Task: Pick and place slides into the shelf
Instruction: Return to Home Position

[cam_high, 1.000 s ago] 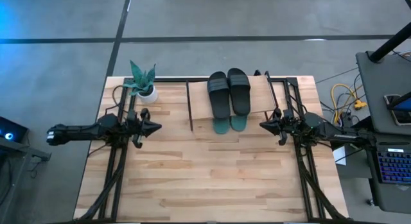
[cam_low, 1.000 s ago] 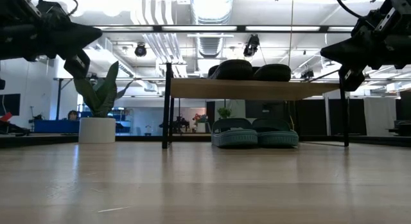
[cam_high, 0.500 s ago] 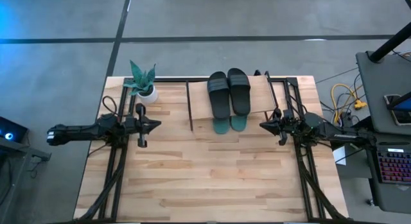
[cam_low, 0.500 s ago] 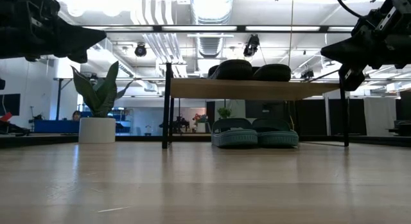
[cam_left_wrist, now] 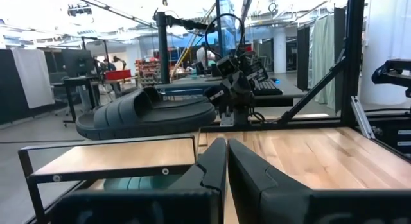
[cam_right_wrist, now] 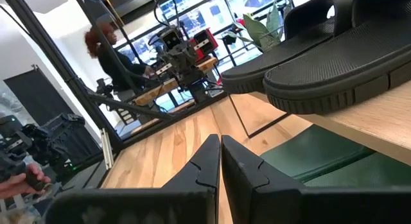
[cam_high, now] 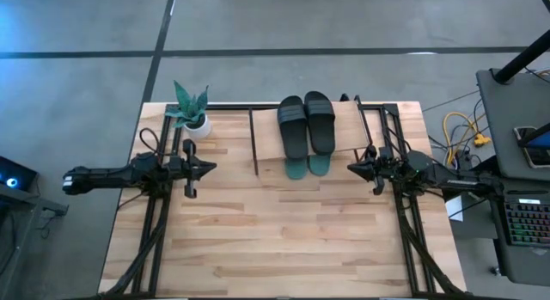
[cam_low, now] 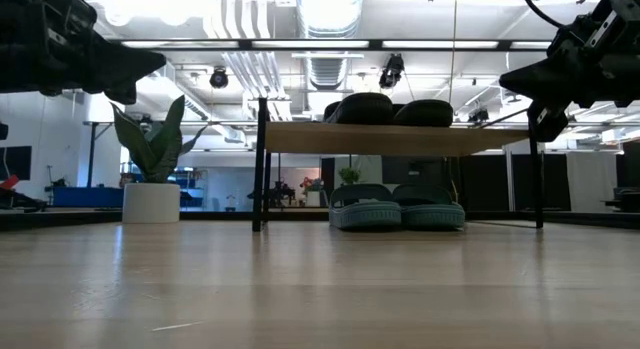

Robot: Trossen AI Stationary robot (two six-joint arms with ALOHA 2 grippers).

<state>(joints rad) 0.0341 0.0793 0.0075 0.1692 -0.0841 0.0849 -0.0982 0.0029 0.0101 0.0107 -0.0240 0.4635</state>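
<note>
Two black slides (cam_high: pixel 305 124) lie side by side on the top board of the shelf (cam_high: pixel 266 143) at the table's far middle. Two teal slides (cam_high: pixel 308 167) rest on the level below them, their soles down (cam_low: pixel 398 209). My left gripper (cam_high: pixel 211 169) hangs shut above the table left of the shelf, pointing level toward it. My right gripper (cam_high: pixel 350 168) hangs shut right of the shelf, pointing back at it. In the left wrist view the shut fingers (cam_left_wrist: pixel 227 147) face the black slides (cam_left_wrist: pixel 148 112). In the right wrist view the gripper (cam_right_wrist: pixel 220 146) is beside the black slides (cam_right_wrist: pixel 334 63).
A potted plant (cam_high: pixel 192 111) stands at the table's far left corner. The shelf's thin black frame posts (cam_low: pixel 261 164) stand on the table. The near half of the wooden tabletop (cam_high: pixel 284 240) lies bare. A person (cam_right_wrist: pixel 106 47) shows in the room beyond the table.
My left gripper has rolled about its own pointing line while staying in place above the table; the part that hung below it in the low view has swung up. It stays shut. The right arm and all the slides have kept still.
</note>
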